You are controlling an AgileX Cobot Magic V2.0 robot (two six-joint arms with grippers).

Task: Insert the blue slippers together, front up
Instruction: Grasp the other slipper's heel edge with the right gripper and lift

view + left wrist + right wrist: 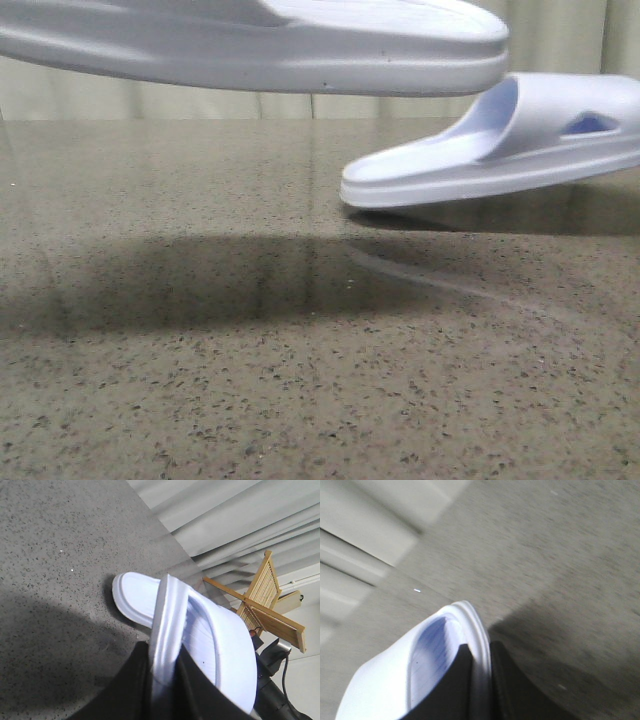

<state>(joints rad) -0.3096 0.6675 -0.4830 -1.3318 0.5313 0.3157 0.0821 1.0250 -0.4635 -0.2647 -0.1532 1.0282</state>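
Both blue slippers are in the air over the table. In the front view one slipper (260, 45) fills the top left, close to the camera, with its side wall facing me. The other slipper (500, 150) hangs at the right, heel end towards the middle, strap and triangular cut-out showing. Neither gripper shows in the front view. My left gripper (164, 680) is shut on the side rim of a slipper (225, 645). My right gripper (481, 680) is shut on the rim of the other slipper (395, 680), whose smooth inside shows.
The speckled stone table (300, 380) carries the slippers' shadows. A pale curtain (560, 40) hangs behind it. A wooden rack (265, 600) stands past the table's far edge, with dark arm parts (272, 690) near it.
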